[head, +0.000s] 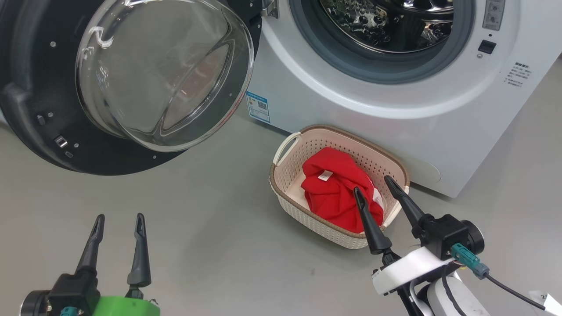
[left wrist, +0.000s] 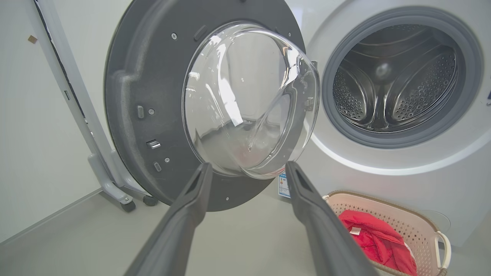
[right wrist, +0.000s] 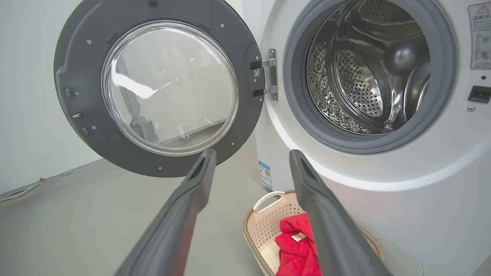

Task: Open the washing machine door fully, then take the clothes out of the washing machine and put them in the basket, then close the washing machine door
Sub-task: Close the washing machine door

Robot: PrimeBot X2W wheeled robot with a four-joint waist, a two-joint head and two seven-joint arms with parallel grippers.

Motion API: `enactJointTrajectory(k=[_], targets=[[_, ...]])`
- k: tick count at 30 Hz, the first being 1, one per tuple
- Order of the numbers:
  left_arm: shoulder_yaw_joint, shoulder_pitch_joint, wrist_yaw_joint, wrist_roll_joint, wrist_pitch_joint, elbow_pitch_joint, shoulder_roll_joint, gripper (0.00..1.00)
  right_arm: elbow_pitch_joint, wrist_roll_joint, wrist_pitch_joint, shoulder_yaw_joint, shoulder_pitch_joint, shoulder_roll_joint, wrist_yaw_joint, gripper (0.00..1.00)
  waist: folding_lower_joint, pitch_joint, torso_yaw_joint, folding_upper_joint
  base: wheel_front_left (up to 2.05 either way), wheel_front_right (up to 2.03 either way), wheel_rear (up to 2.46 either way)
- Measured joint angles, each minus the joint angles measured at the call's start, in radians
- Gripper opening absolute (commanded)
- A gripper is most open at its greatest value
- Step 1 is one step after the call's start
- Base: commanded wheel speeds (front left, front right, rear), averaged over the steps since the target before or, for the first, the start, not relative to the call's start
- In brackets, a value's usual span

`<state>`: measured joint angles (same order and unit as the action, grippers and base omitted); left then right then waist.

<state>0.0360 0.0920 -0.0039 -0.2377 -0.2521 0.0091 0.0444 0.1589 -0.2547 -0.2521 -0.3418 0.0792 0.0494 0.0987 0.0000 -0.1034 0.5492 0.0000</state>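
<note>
In the head view the washing machine door (head: 162, 74) hangs wide open across the upper left of the frame, glass bowl bulging toward the camera. The washing machine (head: 351, 101) fills the upper right. On the grey floor (head: 175, 228) at centre right, just beside the machine's front, sits the basket (head: 320, 226). The clothes (head: 333, 193) lie bunched inside it, red, with a small white label (head: 325, 175) facing up.

The left gripper (head: 120, 217) is at the lower left, fingers spread and nothing between them, well apart from the basket. The right gripper (head: 372, 183) is at the lower right, also spread and holding nothing. Its tips overlap the clothes and the basket's rim in the picture, but I cannot tell whether they touch.

The head view cuts the drum (right wrist: 364, 76) off at the top edge. The right wrist view looks into it, showing perforated steel wall and ribs. It also shows the metal hinge (right wrist: 268, 74) joining door and machine at upper centre. The left wrist view adds a pale wheeled frame (left wrist: 111, 180) at the left, behind the door's edge.
</note>
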Motion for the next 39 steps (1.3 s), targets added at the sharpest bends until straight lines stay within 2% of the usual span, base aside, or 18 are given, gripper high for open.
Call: enactJointTrajectory(k=[2, 3, 4, 5, 17, 25, 32, 33, 36, 39], targets=[[0.000, 0.000, 0.000, 0.000, 0.000, -0.002, 0.000, 1.00, 0.000, 0.000, 0.000, 0.000, 0.000, 0.000, 0.000, 1.00, 0.0000, -0.002, 0.000, 0.0000, 0.00, 0.00, 0.00], [0.000, 0.000, 0.000, 0.000, 0.000, -0.003, 0.000, 0.62, 0.000, 0.000, 0.000, 0.000, 0.001, 0.000, 0.000, 1.00, 0.0000, -0.003, 0.000, 0.0001, 0.00, 0.00, 0.00], [0.000, 0.000, 0.000, -0.002, 0.000, -0.005, 0.000, 0.34, 0.000, 0.000, 0.000, 0.000, 0.001, 0.000, 0.000, 1.00, 0.0000, -0.005, 0.001, 0.0000, 0.00, 0.00, 0.00], [0.000, 0.000, 0.000, -0.006, 0.000, -0.007, 0.000, 0.01, -0.001, 0.000, 0.000, 0.000, 0.003, 0.000, 0.000, 1.00, 0.0000, -0.008, 0.001, 0.0000, 0.00, 0.00, 0.00], [-0.051, -0.005, -0.012, -0.042, 0.000, -0.058, 0.002, 0.00, -0.016, 0.011, 0.000, -0.005, 0.021, 0.009, -0.005, 1.00, 0.0000, -0.069, 0.005, 0.0000, 0.00, 0.00, 0.00], [-0.168, -0.072, -0.047, -0.141, 0.000, -0.093, 0.009, 0.00, -0.024, 0.020, 0.000, 0.012, 0.021, 0.040, -0.023, 1.00, 0.0000, -0.126, 0.009, 0.0000, 0.00, 0.00, 0.00], [-0.301, -0.151, -0.064, -0.188, -0.002, -0.112, 0.127, 0.00, -0.046, 0.038, 0.002, 0.023, 0.021, 0.059, -0.032, 1.00, 0.0000, -0.161, 0.012, 0.0000, 0.00, 0.00, 0.00], [-0.331, -0.168, -0.068, -0.218, -0.005, -0.113, 0.135, 0.00, -0.050, 0.038, 0.005, 0.022, 0.021, 0.060, -0.032, 1.00, 0.0000, -0.166, 0.012, 0.0000, 0.00, 0.00, 0.00], [-0.436, -0.243, -0.076, -0.401, -0.004, -0.096, 0.136, 0.00, -0.057, 0.047, 0.010, 0.017, 0.026, 0.065, -0.032, 1.00, 0.0000, -0.177, 0.004, 0.0000, 0.00, 0.00, 0.00], [-0.514, -0.311, -0.078, -0.498, 0.039, -0.060, 0.182, 0.00, -0.070, 0.047, 0.015, 0.014, 0.036, 0.069, -0.032, 1.00, 0.0000, -0.186, -0.006, 0.0000, 0.00, 0.00, 0.00]])
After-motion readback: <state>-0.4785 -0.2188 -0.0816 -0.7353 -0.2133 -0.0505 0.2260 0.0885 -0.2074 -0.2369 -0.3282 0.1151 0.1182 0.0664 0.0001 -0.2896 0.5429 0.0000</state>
